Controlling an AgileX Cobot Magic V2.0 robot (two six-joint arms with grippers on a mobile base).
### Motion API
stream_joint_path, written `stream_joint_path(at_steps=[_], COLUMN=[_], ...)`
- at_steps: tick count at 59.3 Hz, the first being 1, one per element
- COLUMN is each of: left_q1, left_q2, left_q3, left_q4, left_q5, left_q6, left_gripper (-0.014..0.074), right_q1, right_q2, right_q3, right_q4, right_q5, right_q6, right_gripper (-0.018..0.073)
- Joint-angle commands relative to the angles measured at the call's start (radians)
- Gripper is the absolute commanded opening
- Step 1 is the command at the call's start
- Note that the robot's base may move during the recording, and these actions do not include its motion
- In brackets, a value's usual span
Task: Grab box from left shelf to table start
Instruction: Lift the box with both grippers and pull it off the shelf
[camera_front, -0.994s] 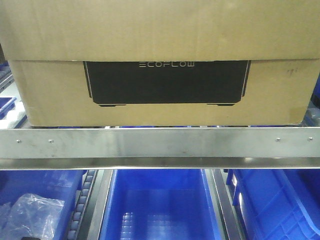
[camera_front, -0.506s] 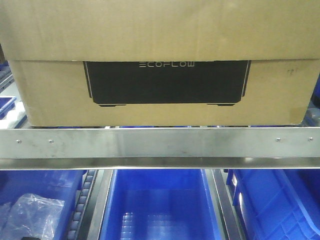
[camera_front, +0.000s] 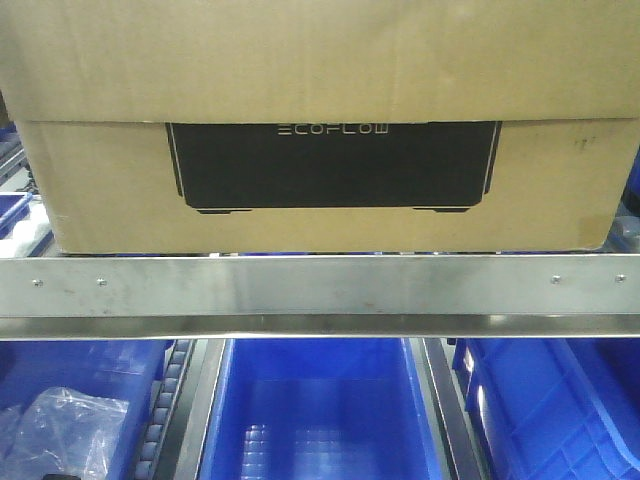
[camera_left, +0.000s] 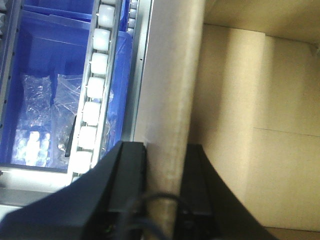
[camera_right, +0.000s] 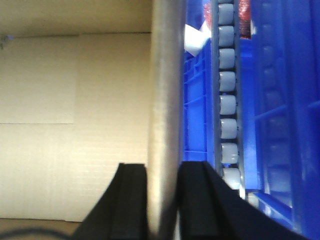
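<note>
The box (camera_front: 100, 190), a wide brown carton with a black ECOFLOW panel, rests on the left shelf behind its silver front rail (camera_front: 320, 285). In the left wrist view my left gripper (camera_left: 164, 150) is shut on the box's upright side wall (camera_left: 170, 90), one black finger on each face. The open cardboard inside (camera_left: 250, 100) lies to its right. My right gripper (camera_right: 162, 167) is likewise shut on the opposite side wall (camera_right: 165, 90), with the carton's inside (camera_right: 75, 100) to its left. The table is out of view.
Blue plastic bins (camera_front: 320, 420) sit on the level below the rail, and the left one holds a clear plastic bag (camera_front: 60, 430). White roller tracks (camera_left: 95, 85) (camera_right: 227, 100) run along both sides of the box, with more blue bins (camera_right: 290, 100) beyond them.
</note>
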Motion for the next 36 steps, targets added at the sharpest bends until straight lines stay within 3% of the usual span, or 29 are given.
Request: stream_joint_path(at_steps=[1, 17, 29, 36], left_q1=[-0.002, -0.002, -0.002, -0.002], left_q2=[-0.04, -0.038, -0.052, -0.08], left_q3=[-0.017, -0.017, -0.019, -0.019], left_q4=[-0.034, -0.034, 0.014, 0.018], left_q5=[0.037, 0.037, 0.004, 0.04], left_q6=[-0.027, -0.027, 0.001, 0.02], left_gripper=[-0.0085, -0.0085, -0.0085, -0.0085], right_q1=[-0.002, -0.002, -0.002, -0.002], right_q2=[-0.042, -0.04, -0.041, -0.055], right_q3=[-0.036, -0.036, -0.036, -0.036], right_q4=[0.016, 0.018, 0.035, 0.035], right_q5=[-0.05, -0.071, -0.066, -0.066], right_q6=[-0.005, -0.005, 0.011, 0.023], right_gripper=[0.0052, 0.0057, 0.0057, 0.0057])
